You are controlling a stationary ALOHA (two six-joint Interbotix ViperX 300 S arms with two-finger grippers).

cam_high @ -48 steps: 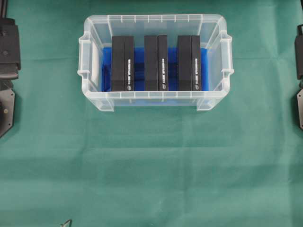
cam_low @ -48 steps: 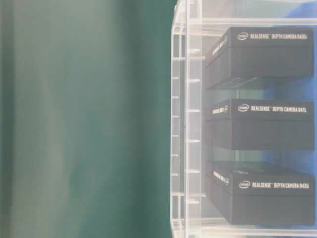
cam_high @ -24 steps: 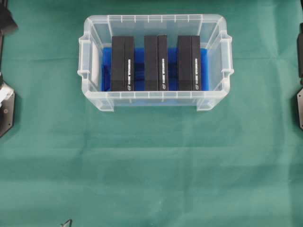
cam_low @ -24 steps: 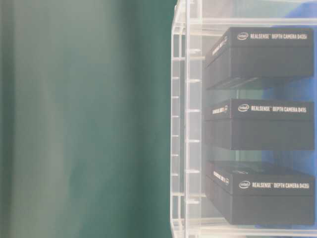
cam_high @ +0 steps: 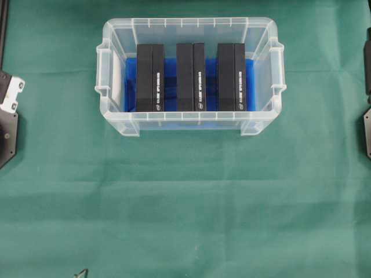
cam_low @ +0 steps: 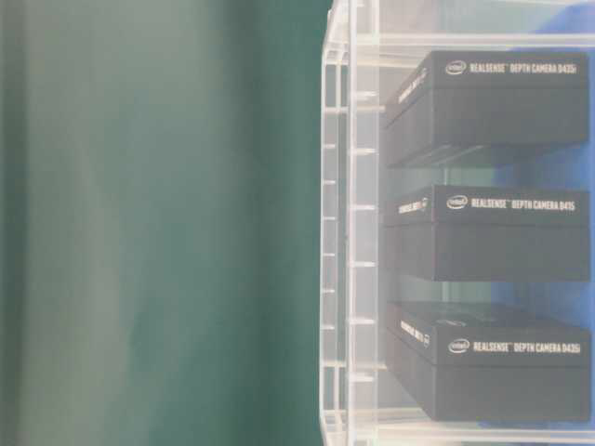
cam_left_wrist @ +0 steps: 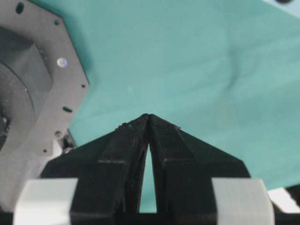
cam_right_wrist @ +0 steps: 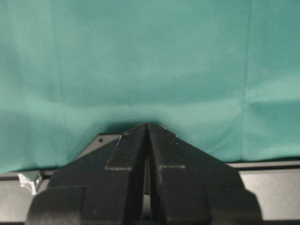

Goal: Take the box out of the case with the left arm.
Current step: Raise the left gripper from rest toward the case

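Observation:
The clear case with a blue lining stands at the top middle of the green cloth. Three black boxes stand side by side in it: left, middle and right. The table-level view shows the case wall and the boxes' printed sides. My left gripper is shut with its tips touching, empty, over bare cloth beside its own base. Overhead, only a white-blocked part of the left arm shows at the left edge, well away from the case. My right gripper is shut and empty.
The left arm's grey base plate fills the left of its wrist view. The right arm sits at the right edge. Green cloth stretches in front of the case. A small dark thing pokes in at the bottom edge.
At the left edge overhead, the left arm's black block has swung out of view and a white-blocked part has come in lower down. The case, the boxes and the right arm are unmoved.

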